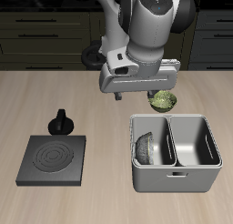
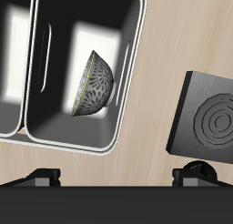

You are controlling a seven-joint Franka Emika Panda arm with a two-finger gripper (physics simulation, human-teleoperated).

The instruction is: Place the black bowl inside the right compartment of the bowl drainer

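Black bowl point(image 2: 96, 83) lies tipped on its side inside one bay of the bowl drainer point(image 1: 173, 178) (the bay nearer the stove plate point(image 1: 53, 158)). Gripper point(image 1: 136, 86) hangs above, empty; fingers spread wide. Best lift straight clear of the rim

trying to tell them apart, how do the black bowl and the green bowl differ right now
The black bowl is dark grey-black; the green bowl is olive. The black bowl leans on its side inside a bay of the drainer; the green bowl sits upright on the table behind it. Both are small, round and similar in size.
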